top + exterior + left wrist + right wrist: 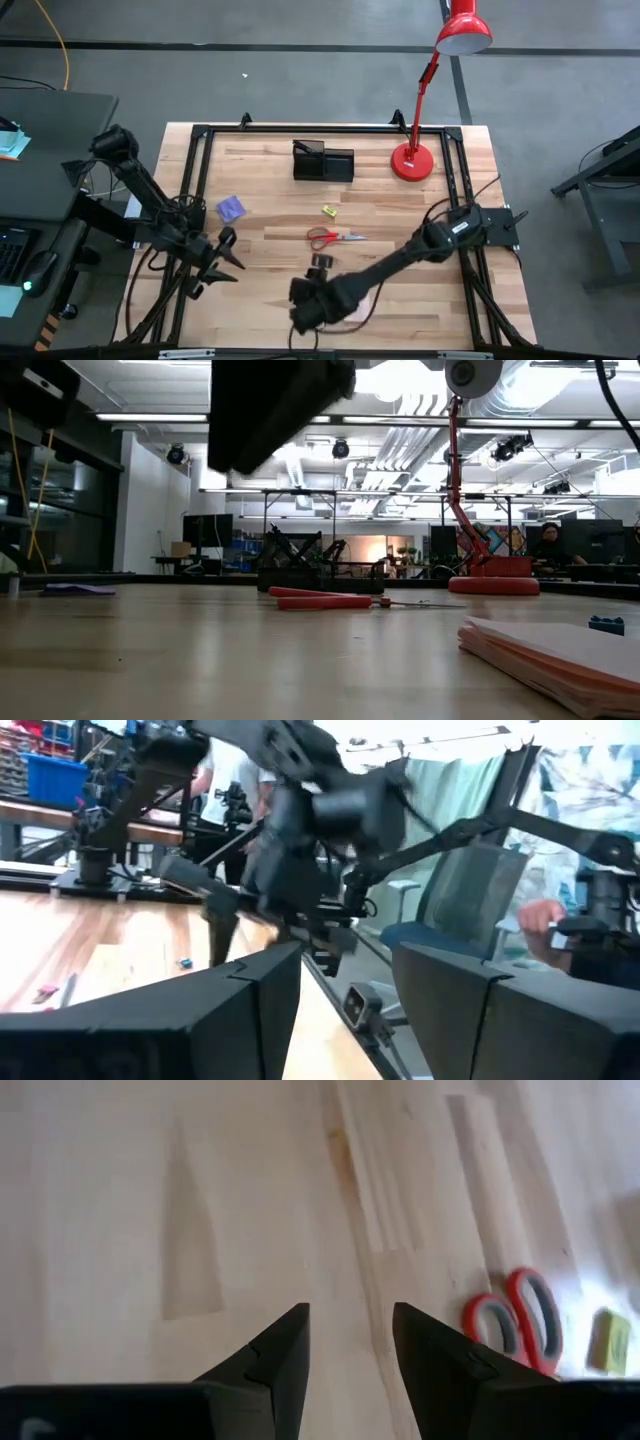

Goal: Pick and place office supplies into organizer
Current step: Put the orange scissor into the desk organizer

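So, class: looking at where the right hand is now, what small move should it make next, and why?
Probably swing the right hand toward the red-handled scissors and lower over them. Its fingers stand apart with nothing between them above bare wood, the scissors lie flat just beside it, and the black organizer waits at the table's far edge.

Red scissors (330,237) mid-table just beyond the right claw
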Controlling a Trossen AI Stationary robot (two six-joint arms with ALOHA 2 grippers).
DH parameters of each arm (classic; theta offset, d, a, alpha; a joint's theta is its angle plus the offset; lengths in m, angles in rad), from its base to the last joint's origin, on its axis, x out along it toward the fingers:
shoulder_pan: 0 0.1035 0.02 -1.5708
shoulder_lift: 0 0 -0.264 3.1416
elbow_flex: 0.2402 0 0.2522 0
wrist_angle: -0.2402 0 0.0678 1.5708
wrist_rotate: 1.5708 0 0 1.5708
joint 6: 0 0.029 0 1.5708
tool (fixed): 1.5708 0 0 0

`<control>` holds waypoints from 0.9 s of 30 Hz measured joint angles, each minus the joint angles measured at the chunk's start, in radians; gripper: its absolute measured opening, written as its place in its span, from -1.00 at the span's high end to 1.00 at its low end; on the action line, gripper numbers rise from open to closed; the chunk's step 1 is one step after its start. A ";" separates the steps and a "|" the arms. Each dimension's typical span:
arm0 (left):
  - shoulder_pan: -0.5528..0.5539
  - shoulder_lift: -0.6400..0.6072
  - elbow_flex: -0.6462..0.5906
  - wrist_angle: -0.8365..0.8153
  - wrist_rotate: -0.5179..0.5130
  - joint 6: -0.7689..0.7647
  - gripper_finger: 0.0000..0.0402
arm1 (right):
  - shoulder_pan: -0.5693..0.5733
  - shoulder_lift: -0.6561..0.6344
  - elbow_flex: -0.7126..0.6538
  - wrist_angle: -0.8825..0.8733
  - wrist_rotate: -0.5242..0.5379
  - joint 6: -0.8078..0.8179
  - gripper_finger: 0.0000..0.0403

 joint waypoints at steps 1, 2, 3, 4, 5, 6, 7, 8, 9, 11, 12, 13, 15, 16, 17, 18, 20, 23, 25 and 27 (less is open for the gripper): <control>-0.005 -0.001 0.000 0.001 0.000 0.001 0.25 | -0.015 -0.017 0.000 0.004 -0.035 -0.030 0.32; -0.006 -0.001 0.000 0.003 0.000 0.003 0.25 | -0.031 -0.032 0.000 0.003 -0.067 -0.051 0.32; -0.005 -0.001 0.000 0.003 0.002 0.006 0.25 | -0.048 -0.046 0.000 -0.003 -0.108 -0.061 0.32; -0.004 -0.001 0.000 0.001 0.007 0.007 0.25 | -0.069 -0.056 0.001 -0.012 -0.147 -0.061 0.32; -0.003 -0.001 0.000 0.002 0.012 0.006 0.25 | -0.089 -0.065 0.001 -0.032 -0.185 -0.049 0.32; -0.003 -0.001 0.000 0.002 0.014 0.005 0.25 | -0.107 -0.071 0.001 -0.060 -0.218 -0.017 0.32; -0.003 -0.001 0.000 0.002 0.015 0.005 0.25 | -0.126 -0.077 0.000 -0.083 -0.249 0.028 0.32; -0.003 -0.001 0.000 0.001 0.016 0.005 0.25 | -0.141 -0.083 0.000 -0.106 -0.271 0.075 0.32; -0.003 -0.001 0.000 0.001 0.017 0.005 0.25 | -0.154 -0.086 0.000 -0.121 -0.293 0.119 0.32; -0.003 -0.001 0.000 0.000 0.017 0.001 0.25 | -0.171 -0.087 0.001 -0.151 -0.307 0.205 0.32; -0.003 -0.001 0.000 -0.001 0.018 0.001 0.25 | -0.177 -0.085 0.000 -0.170 -0.310 0.277 0.32; -0.003 -0.001 0.000 -0.002 0.021 0.001 0.25 | -0.184 -0.081 -0.001 -0.172 -0.308 0.335 0.32; -0.003 -0.001 0.000 -0.004 0.032 0.001 0.25 | -0.190 -0.075 -0.001 -0.164 -0.312 0.313 0.32; -0.003 -0.001 0.000 -0.003 0.034 0.001 0.25 | -0.188 -0.070 -0.001 -0.167 -0.306 0.263 0.32; -0.003 -0.001 0.000 -0.004 0.035 -0.002 0.25 | -0.184 -0.065 -0.001 -0.167 -0.296 0.209 0.32; -0.003 -0.001 0.000 -0.008 0.035 -0.007 0.25 | -0.177 -0.062 -0.001 -0.166 -0.281 0.160 0.32; -0.003 0.000 0.000 -0.014 0.035 -0.010 0.25 | -0.169 -0.061 -0.002 -0.153 -0.308 0.076 0.32; -0.003 0.001 0.000 -0.050 -0.001 -0.010 0.25 | -0.167 -0.062 -0.001 -0.072 -0.364 -0.032 0.32; -0.003 0.001 0.000 -0.073 -0.055 -0.010 0.25 | -0.176 -0.062 -0.001 -0.039 -0.393 -0.082 0.32; -0.003 0.001 0.000 -0.088 -0.085 -0.018 0.25 | -0.187 -0.062 -0.006 -0.038 -0.411 -0.109 0.32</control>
